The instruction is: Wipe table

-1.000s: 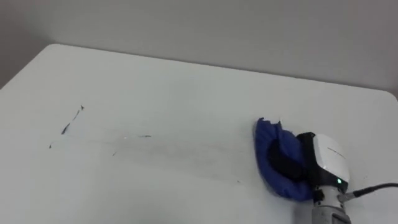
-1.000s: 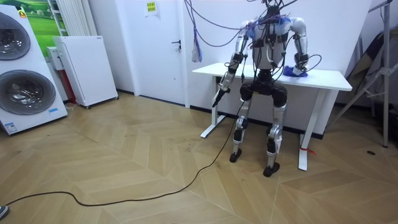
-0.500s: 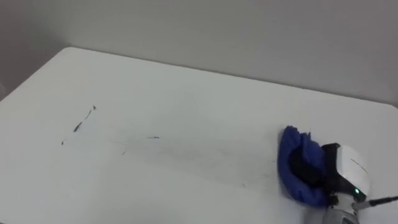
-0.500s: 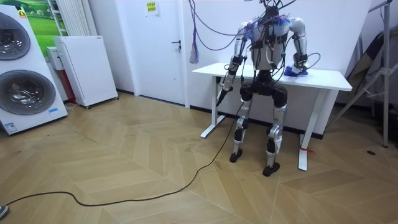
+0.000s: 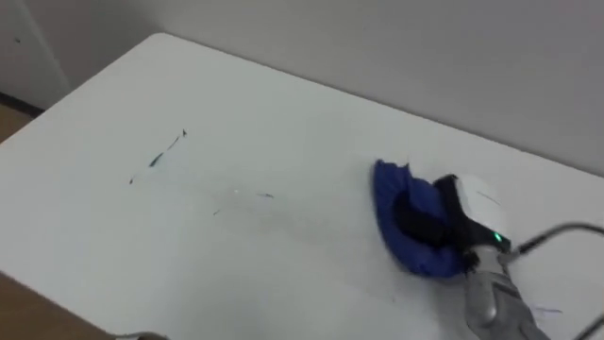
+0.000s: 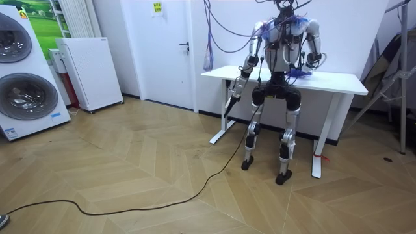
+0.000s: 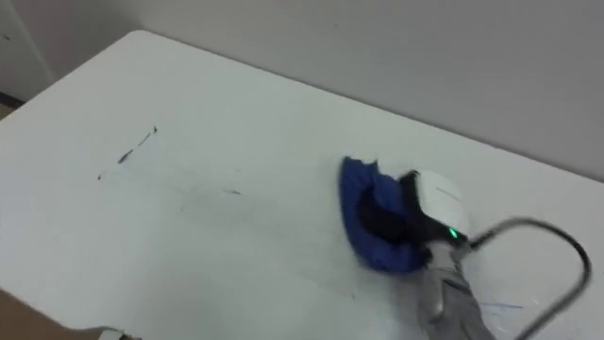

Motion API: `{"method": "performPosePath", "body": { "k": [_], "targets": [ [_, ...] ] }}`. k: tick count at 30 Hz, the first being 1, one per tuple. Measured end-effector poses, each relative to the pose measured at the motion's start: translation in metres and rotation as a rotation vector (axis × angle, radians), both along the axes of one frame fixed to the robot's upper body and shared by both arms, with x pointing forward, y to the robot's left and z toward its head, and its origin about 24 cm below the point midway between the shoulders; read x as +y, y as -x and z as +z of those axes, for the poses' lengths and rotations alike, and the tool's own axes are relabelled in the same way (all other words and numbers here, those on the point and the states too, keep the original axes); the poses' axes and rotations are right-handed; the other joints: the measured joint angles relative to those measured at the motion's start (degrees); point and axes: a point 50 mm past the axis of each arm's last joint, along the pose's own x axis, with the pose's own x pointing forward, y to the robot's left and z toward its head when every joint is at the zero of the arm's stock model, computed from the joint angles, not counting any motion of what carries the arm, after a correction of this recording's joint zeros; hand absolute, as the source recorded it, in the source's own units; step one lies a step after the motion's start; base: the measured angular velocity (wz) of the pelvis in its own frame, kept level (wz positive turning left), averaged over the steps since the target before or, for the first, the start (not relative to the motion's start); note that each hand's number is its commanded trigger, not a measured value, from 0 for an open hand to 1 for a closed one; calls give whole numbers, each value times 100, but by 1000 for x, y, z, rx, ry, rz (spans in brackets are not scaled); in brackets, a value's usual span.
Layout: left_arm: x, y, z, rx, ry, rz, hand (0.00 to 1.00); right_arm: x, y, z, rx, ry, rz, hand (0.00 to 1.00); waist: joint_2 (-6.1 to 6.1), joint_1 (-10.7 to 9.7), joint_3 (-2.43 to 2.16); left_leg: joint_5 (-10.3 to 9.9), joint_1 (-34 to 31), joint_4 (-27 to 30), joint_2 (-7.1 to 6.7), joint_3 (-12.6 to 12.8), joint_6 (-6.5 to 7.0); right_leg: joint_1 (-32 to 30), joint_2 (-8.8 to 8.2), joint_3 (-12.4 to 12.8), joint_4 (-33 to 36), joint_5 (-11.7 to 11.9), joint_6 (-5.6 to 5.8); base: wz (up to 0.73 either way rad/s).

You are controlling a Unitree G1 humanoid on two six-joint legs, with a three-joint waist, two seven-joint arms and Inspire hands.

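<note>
ROBOT WIPES DESK: The right hand [image 5: 472, 215] has swept the blue cloth [image 5: 392, 198] back toward the robot's left since half a second ago, nearer the middle of the white table [image 5: 283, 123]. The hand sits nested in the bunched cloth, bearing down on the tabletop; whether it grips or only presses cannot be told. Dark ink streaks [image 5: 166, 151] lie well apart to the left, with a fainter fleck [image 5: 267, 195] between. The robot stands at the table, its left hand [image 6: 230, 103] hanging low by the table's end. Washing machines [image 6: 26, 71], a white cabinet [image 6: 88, 71] and a door [image 6: 170, 45] line the walls above the parquet floor [image 6: 130, 175].
</note>
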Motion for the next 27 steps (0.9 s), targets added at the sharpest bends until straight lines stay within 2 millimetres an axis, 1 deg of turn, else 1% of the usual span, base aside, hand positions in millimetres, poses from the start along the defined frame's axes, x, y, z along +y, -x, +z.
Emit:
{"method": "performPosePath", "body": {
  "k": [1, 2, 3, 4, 5, 6, 7, 8, 9, 11, 13, 14, 15, 16, 18, 19, 23, 25, 26, 27],
  "targets": [
    [4, -1, 2, -17, -13, 13, 0, -18, 14, -3, 6, -4, -70, 100, -10, -94, -5, 0, 34, -19, 1, 46, 0, 21, -10, 5, -2, 0, 0, -10],
    [7, -1, 3, -28, -19, 15, 0, -26, 20, -3, 6, -5, -99, 100, -8, -170, -6, 2, 47, -30, 2, 84, 3, 33, -16, 12, 3, 0, 0, -5],
    [11, -3, 5, -47, -29, 14, 0, -41, 31, -3, 8, 5, -153, 100, -45, -288, -28, 12, 102, -75, 7, 192, 20, 53, -36, 55, 9, -1, 2, -16],
    [16, -3, 7, -67, -39, 31, 0, -56, 45, -7, 29, 0, -219, 100, -33, -350, -21, 16, 200, -144, 15, 308, 27, 77, -50, 98, 4, -2, 4, -24],
    [18, -3, 8, -78, -46, 41, 0, -61, 51, -9, 35, -8, -254, 100, -40, -398, -24, 15, 233, -153, 15, 343, 27, 92, -56, 102, 5, -2, 4, -33],
    [21, -6, 10, -95, -57, 51, 0, -71, 61, -13, 44, -6, -320, 100, -65, -470, -32, 15, 283, -189, 17, 420, 28, 92, -68, 163, 16, -4, 7, -25],
    [23, -12, 10, -117, -63, 55, 0, -78, 71, -16, 47, 5, -365, 100, -89, -523, -46, 11, 291, -197, 16, 469, 35, 83, -76, 203, 9, -10, 16, -22],
    [23, -15, 10, -127, -64, 55, 0, -80, 76, -18, 49, 5, -385, 100, -105, -548, -57, 7, 292, -196, 15, 488, 42, 88, -79, 215, 9, -10, 17, -13],
    [23, -18, 10, -139, -62, 51, 0, -81, 85, -22, 54, -4, -424, 100, -124, -606, -82, -6, 316, -186, 15, 504, 60, 120, -81, 219, 11, -10, 17, -10],
    [21, -20, 9, -146, -60, 42, 0, -84, 96, -26, 58, -4, -469, 100, -113, -679, -90, -55, 402, -181, 17, 518, 79, 210, -79, 204, -2, -8, 20, -5],
    [20, -16, 9, -138, -60, 46, 0, -90, 115, -28, 64, 14, -525, 100, -65, -748, -119, -122, 470, -141, 16, 507, 94, 310, -82, 159, 9, -5, 33, 0],
    [21, -15, 9, -135, -63, 49, 0, -92, 120, -28, 62, 18, -539, 100, -57, -756, -130, -134, 475, -121, 14, 504, 95, 327, -85, 160, 13, -8, 38, 0],
    [21, -12, 10, -127, -67, 55, 0, -94, 130, -28, 61, 32, -563, 100, -50, -767, -152, -138, 488, -114, 6, 502, 97, 350, -93, 167, 11, -14, 49, 0],
    [21, -9, 10, -116, -68, 60, 0, -97, 137, -28, 64, 41, -583, 100, -44, -771, -158, -138, 524, -116, 6, 509, 97, 378, -94, 172, 10, -14, 49, 0],
    [21, -7, 10, -110, -69, 63, 0, -99, 145, -29, 74, 49, -607, 100, -44, -778, -161, -139, 586, -119, 8, 508, 96, 438, -93, 176, 15, -22, 61, 0],
    [21, -3, 10, -100, -67, 67, 0, -100, 147, -29, 73, 46, -620, 100, -45, -778, -160, -139, 604, -118, 9, 513, 96, 453, -93, 175, 15, -23, 63, 0],
    [20, 2, 10, -83, -68, 60, 0, -101, 148, -29, 74, 36, -635, 100, -36, -763, -164, -140, 644, -109, 9, 518, 90, 503, -93, 162, 10, -26, 68, -1],
    [19, 6, 9, -63, -65, 57, 0, -100, 142, -27, 73, 38, -628, 100, -10, -756, -168, -141, 641, -100, 8, 522, 88, 497, -92, 168, 14, -26, 68, -2],
    [18, 4, 8, -65, -63, 56, 0, -99, 138, -25, 69, 40, -619, 100, 1, -753, -171, -142, 637, -101, 8, 529, 86, 485, -92, 176, 13, -26, 68, -13],
    [17, 5, 7, -54, -59, 52, 0, -97, 131, -21, 68, 61, -583, 100, 32, -737, -164, -142, 633, -106, 9, 554, 87, 450, -92, 195, 17, -27, 69, -27]
  ]
}}
